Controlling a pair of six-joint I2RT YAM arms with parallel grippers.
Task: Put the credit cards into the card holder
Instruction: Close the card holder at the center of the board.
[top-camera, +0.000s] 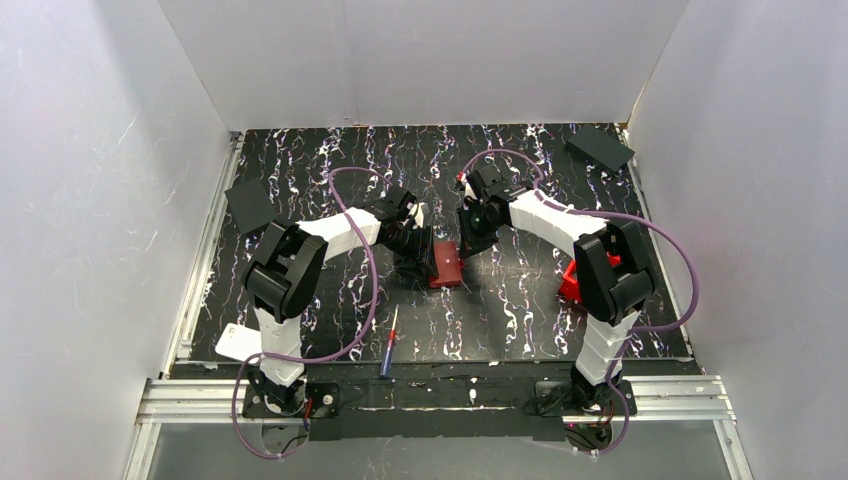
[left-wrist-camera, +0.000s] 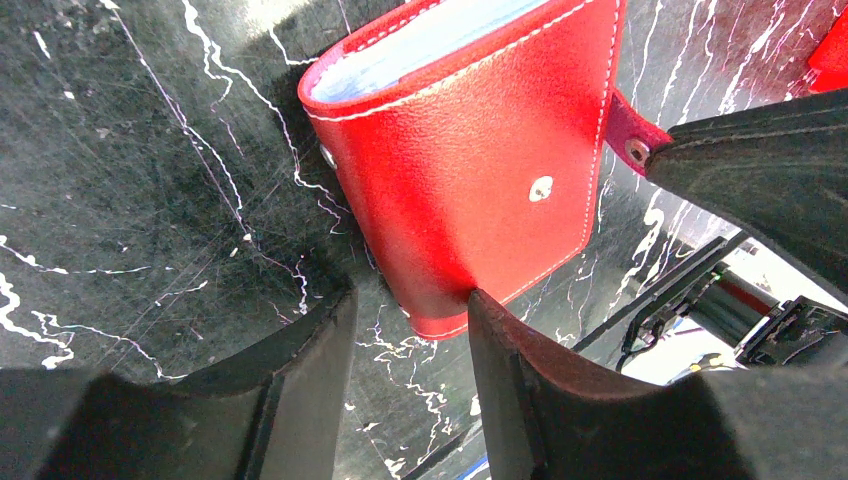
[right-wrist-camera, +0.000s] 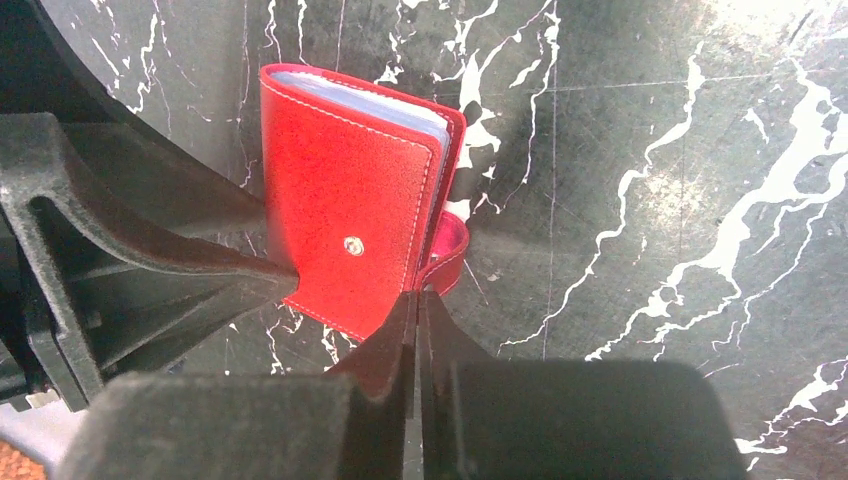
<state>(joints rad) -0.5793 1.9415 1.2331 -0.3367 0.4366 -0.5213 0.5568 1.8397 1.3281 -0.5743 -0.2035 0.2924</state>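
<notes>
The card holder (top-camera: 446, 266) is a small red folding case lying shut on the black marbled table, with bluish pockets showing at its open edge (left-wrist-camera: 400, 50). My left gripper (left-wrist-camera: 410, 300) stands open at the holder's left side, and its right finger (left-wrist-camera: 520, 370) touches the holder's near corner. My right gripper (right-wrist-camera: 415, 295) is shut, its tips pinched on the end of the holder's snap strap (right-wrist-camera: 452, 250). A pale thin credit card (top-camera: 237, 342) lies by the left arm's base.
Black flat squares lie at the left edge (top-camera: 250, 206) and the far right corner (top-camera: 600, 148). A red bin (top-camera: 570, 282) sits partly hidden behind the right arm. A blue-and-red screwdriver (top-camera: 388, 348) lies near the front edge.
</notes>
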